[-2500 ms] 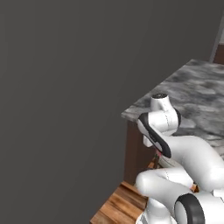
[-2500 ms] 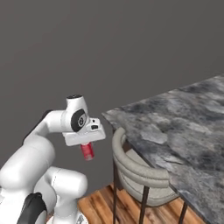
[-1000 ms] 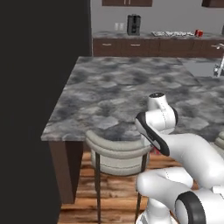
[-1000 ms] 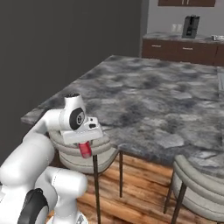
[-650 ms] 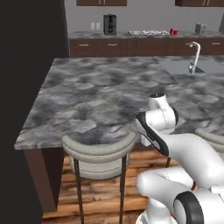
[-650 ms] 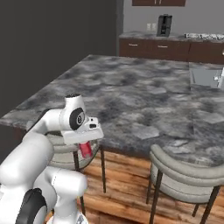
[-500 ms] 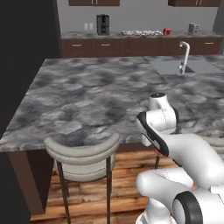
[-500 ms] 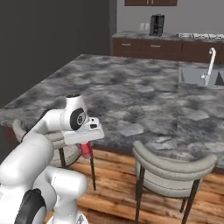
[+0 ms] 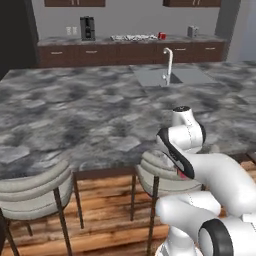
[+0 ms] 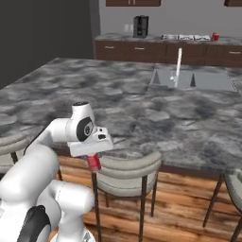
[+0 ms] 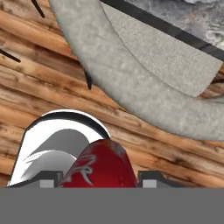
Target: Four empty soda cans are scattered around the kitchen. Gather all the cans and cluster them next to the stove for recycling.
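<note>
My gripper (image 10: 93, 159) is shut on a red soda can (image 10: 94, 163) and holds it low, in front of the grey stone island's near edge and beside a stool. In the hand view the can (image 11: 103, 164) stands between my two fingertips (image 11: 49, 180), over a wooden floor and beside the stool's curved grey back (image 11: 131, 83). Far off on the back counter lies the stove (image 9: 132, 37) (image 10: 185, 37). A second red can (image 9: 161, 35) (image 10: 215, 36) stands just to its right.
The island (image 9: 75, 115) (image 10: 142, 108) has a sink with a tall faucet (image 9: 169, 65) (image 10: 178, 60). Grey stools (image 9: 35, 185) (image 10: 127, 172) line its near side. A dark coffee machine (image 9: 87, 28) (image 10: 140, 26) is on the back counter.
The base has swung round, so both base views swept from a dark wall across the island to the back counter. The arm's pose is the same, with the can still in the gripper.
</note>
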Robot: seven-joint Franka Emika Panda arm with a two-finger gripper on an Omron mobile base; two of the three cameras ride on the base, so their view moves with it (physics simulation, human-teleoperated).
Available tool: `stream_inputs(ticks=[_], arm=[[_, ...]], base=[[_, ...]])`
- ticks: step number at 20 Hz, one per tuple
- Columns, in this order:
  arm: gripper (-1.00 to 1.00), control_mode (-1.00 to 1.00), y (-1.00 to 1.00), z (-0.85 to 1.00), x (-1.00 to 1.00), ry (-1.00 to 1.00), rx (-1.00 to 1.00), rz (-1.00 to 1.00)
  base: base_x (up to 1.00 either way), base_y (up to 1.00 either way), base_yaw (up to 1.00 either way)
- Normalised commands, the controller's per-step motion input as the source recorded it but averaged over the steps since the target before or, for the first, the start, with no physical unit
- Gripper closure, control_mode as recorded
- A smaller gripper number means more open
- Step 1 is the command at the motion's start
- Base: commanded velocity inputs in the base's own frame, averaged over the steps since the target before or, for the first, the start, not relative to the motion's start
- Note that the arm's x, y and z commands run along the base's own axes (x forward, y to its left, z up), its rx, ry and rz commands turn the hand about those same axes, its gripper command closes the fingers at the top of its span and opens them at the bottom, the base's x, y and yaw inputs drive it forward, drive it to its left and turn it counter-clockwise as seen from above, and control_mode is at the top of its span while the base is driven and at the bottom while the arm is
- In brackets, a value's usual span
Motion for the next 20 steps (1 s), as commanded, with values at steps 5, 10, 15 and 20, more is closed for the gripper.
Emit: stream_inputs(ticks=[5, 10, 15, 20], arm=[[1.00, 1.00, 0.00, 0.00, 0.00, 0.00, 0.00, 0.00], [1.00, 1.00, 0.00, 0.00, 0.00, 0.00, 0.00, 0.00], [1.00, 1.00, 0.00, 0.00, 0.00, 0.00, 0.00, 0.00], [1.00, 1.00, 0.00, 0.00, 0.00, 0.00, 0.00, 0.00]], base=[[-0.01, -0.97, -0.19], [-0.01, -0.96, -0.18], [0.00, -0.95, -0.13], [0.00, -0.98, -0.12]])
